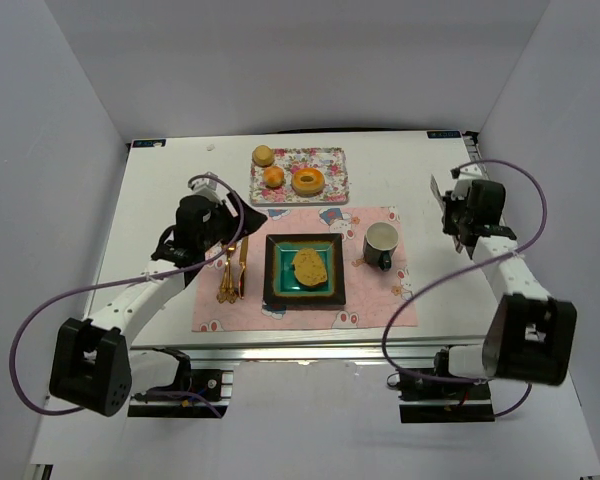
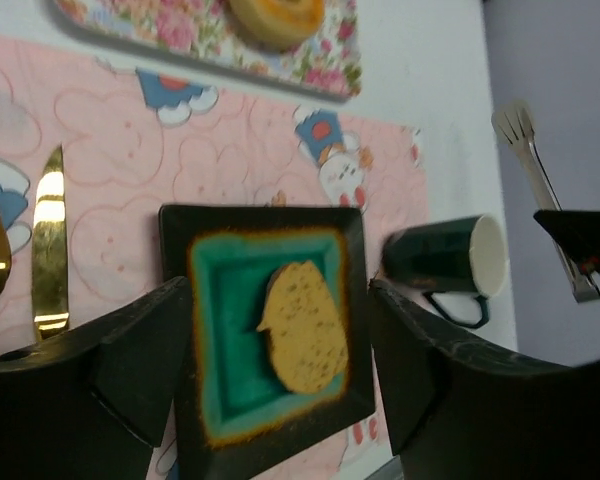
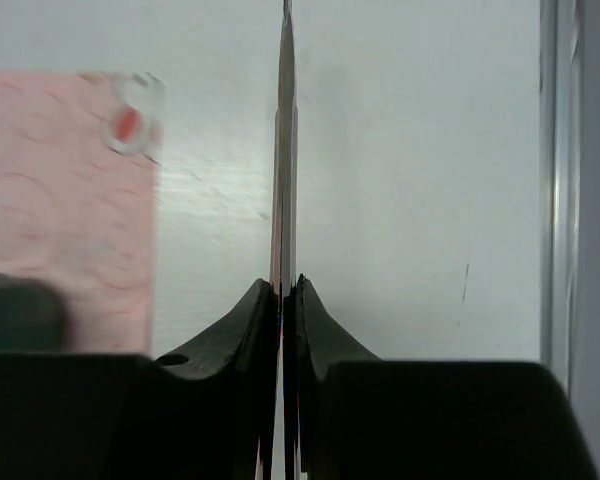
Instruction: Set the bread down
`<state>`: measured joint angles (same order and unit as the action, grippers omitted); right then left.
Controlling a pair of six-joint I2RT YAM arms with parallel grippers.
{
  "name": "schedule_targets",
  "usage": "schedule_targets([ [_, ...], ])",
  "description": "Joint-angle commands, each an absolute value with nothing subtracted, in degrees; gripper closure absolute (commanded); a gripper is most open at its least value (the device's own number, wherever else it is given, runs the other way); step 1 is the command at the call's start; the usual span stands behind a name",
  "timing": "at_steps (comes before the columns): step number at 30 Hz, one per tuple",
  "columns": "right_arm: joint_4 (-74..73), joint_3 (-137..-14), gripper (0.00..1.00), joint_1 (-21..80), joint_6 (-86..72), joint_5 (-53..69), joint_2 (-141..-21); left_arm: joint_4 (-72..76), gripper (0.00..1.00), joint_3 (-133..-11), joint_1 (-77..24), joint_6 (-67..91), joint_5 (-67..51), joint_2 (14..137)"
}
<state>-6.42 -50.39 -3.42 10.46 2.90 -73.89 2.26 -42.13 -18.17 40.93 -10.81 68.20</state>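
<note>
Left gripper [image 2: 277, 325] spread wide and empty, bread [image 2: 302, 328] lying on the square plate [image 2: 178, 226] ahead between its fingers, right gripper [image 3: 288, 287] clamped on thin metal tongs [image 3: 285, 150]

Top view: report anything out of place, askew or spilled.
Nothing stands out. The bread lies flat inside the square plate, the mug stands upright beside it, and the gold cutlery lies straight on the placemat; no spills.
</note>
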Motion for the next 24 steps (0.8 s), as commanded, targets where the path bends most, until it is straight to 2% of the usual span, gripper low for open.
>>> schedule_targets([
  [1,2.4,-46.8,1.0,-7.6,6.1,1.1,-79.2,-2.8,0.19,-44.1,-19.2,37.4,-14.7,69.3],
  [7,3.3,-45.3,1.0,-10.2,10.2,6.1,-86.2,-6.2,0.17,-43.9,-23.8,34.6,-11.3,72.1],
  [8,2.8,-45.1,0.96,-10.3,11.1,7.0,-86.8,-6.4,0.17,-43.9,-24.9,34.5,-11.0,72.5],
  [9,1.3,-45.1,0.74,-10.5,11.9,7.7,-88.0,-6.3,0.18,-43.8,-25.4,34.4,-10.4,73.5],
  [12,0.1,-45.4,0.43,-12.7,13.1,9.7,-89.6,-6.9,0.21,-43.8,-27.2,33.8,-9.5,75.7],
  [16,-3.7,-46.8,0.32,-14.8,13.7,11.9,-89.9,-8.7,0.31,-45.0,-29.5,32.4,-9.1,79.6],
  [19,-5.5,-48.2,0.24,-15.2,15.2,12.7,-87.8,-10.4,0.31,-46.4,-30.5,31.2,-8.7,82.2],
  [21,-7.7,-50.2,0.11,-15.2,16.8,12.7,-84.8,-10.9,0.3,-47.3,-30.8,30.6,-8.7,82.8],
  [24,-13.4,-56.7,0.11,-14.7,19.5,12.8,-82.8,-10.1,0.27,-47.7,-31.1,30.6,-9.6,83.6],
])
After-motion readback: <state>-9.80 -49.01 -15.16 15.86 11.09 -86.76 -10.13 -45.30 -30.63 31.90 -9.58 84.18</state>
